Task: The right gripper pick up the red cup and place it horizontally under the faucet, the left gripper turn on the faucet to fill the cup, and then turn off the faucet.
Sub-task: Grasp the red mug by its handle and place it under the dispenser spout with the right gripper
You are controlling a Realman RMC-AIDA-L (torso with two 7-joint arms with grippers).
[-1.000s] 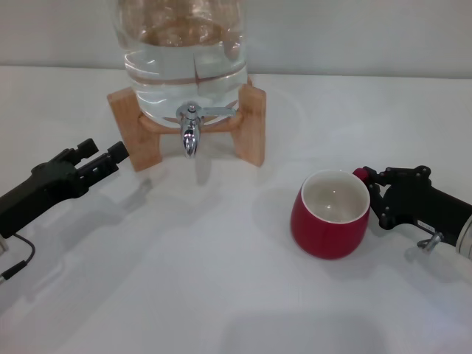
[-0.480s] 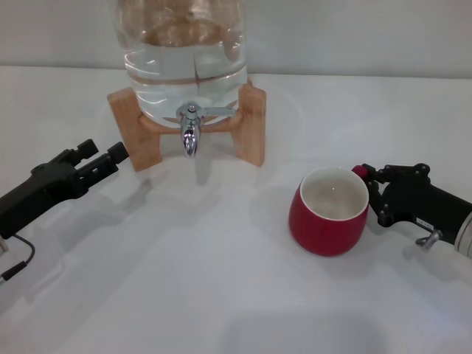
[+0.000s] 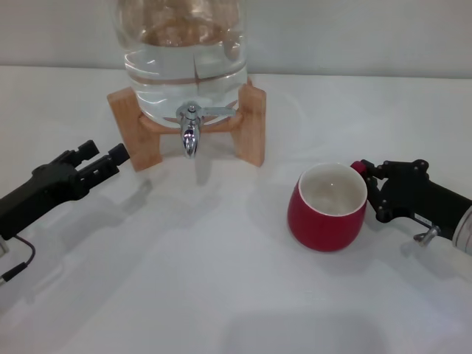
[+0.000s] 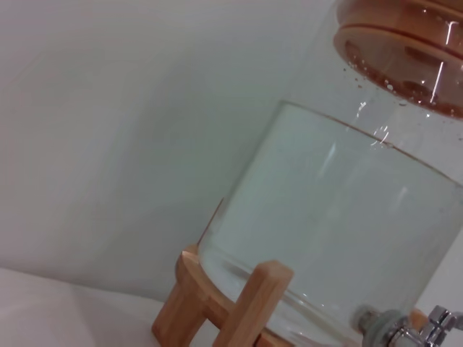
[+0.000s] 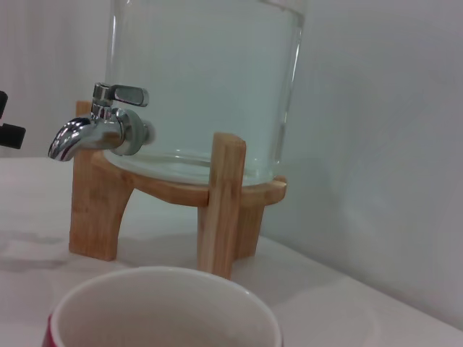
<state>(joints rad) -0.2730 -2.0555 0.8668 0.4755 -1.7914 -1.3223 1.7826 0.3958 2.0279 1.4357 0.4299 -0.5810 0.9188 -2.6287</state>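
On white tabletop [image 3: 221, 295], right of centre: red cup [image 3: 327, 209], glossy rounded ceramic, cream inside, upright, well short of faucet [image 3: 190, 130]. Right hand [image 3: 366, 186] clenched on cup's small loop handle at far-right rim. Chrome spigot with flat lever, fitted to clear water jar [image 3: 181, 55] on wooden stand [image 3: 251, 125]. Left hand [image 3: 99, 157], matte black, low at left near stand, touching nothing; fingers spread apart, grip open.

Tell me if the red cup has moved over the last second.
Yes. In the head view the red cup, held at its handle by the right gripper, has shifted slightly left and up, toward the wooden stand.
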